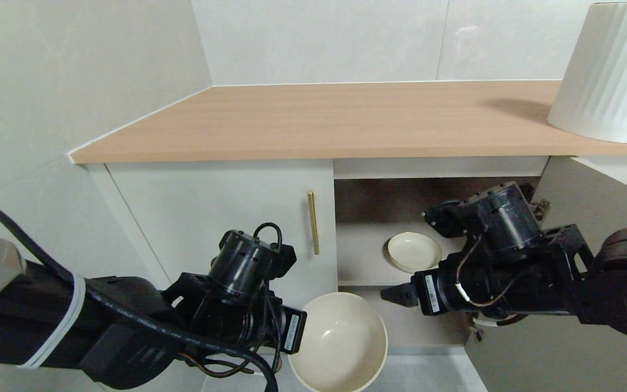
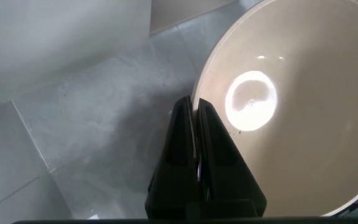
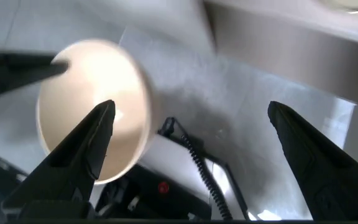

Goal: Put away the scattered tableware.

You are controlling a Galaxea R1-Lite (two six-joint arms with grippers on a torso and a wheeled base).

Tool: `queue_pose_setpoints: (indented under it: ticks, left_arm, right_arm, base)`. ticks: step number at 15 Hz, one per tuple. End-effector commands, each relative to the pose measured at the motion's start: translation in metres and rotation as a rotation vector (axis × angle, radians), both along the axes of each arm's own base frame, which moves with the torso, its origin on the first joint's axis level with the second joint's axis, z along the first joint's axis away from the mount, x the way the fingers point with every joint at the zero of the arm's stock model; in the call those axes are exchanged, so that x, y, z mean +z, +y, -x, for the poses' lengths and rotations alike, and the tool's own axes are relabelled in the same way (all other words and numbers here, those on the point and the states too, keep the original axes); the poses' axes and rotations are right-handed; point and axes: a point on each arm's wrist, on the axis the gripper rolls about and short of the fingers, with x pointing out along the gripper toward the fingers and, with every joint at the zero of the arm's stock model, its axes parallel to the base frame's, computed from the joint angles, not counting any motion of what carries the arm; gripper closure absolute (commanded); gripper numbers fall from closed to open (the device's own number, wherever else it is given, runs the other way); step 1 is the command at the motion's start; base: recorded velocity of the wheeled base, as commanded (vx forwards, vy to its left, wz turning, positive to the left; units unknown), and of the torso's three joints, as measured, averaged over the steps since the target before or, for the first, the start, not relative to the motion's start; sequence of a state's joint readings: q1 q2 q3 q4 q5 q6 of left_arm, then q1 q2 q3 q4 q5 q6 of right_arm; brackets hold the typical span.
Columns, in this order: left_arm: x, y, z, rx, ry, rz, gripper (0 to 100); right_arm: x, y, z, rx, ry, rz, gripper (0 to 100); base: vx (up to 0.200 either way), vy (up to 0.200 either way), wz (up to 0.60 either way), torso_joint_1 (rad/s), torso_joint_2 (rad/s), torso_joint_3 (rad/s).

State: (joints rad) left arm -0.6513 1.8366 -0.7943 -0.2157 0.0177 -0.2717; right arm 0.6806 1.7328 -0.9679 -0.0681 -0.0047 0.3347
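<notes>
Our left gripper (image 1: 295,331) is closed on the rim of the large cream bowl (image 1: 340,340), which hangs low in front of the cabinet (image 1: 221,207) with its mouth up. The open compartment lies forward and to the right of the bowl. On the shelf (image 1: 360,261) inside sits one small dish (image 1: 414,251). Our right gripper (image 1: 395,294), jaws spread and empty, hovers before the shelf edge, between bowl and dish, so it may stand in the path.

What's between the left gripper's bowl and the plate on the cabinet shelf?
Head view: the right gripper sits between bowl and plate, before the shelf edge.
</notes>
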Motion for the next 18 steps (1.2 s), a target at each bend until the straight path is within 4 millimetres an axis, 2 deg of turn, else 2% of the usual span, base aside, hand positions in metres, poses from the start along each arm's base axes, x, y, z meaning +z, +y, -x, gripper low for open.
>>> queue_pose_setpoints:
  ticks: [1,3,11,12,18]
  left_arm:
    - [0.005,-0.001,0.003,-0.007,-0.012,0.012,100]
    - [0.009,-0.002,0.006,-0.014,-0.021,0.020,100]
    - [0.010,-0.004,0.009,-0.026,-0.024,0.022,100]
    - [0.009,-0.004,0.009,-0.025,-0.021,0.020,100]
    - [0.007,-0.004,0.008,-0.025,-0.018,0.017,100]
  right_arm:
    - [-0.019,0.012,-0.001,0.013,0.037,0.051,0]
    - [-0.035,0.021,-0.006,-0.016,0.048,0.111,0]
    - [-0.045,0.027,-0.006,-0.009,0.064,0.132,0]
    - [-0.044,0.028,-0.006,-0.007,0.064,0.129,100]
    - [-0.044,0.032,0.000,-0.001,0.052,0.144,100]
  base:
    - [0.000,0.000,0.00,0.000,0.00,0.000]
    - [0.000,0.000,0.00,0.000,0.00,0.000]
    - [0.000,0.000,0.00,0.000,0.00,0.000]
    - [0.000,0.000,0.00,0.000,0.00,0.000]
    - [0.000,0.000,0.00,0.000,0.00,0.000]
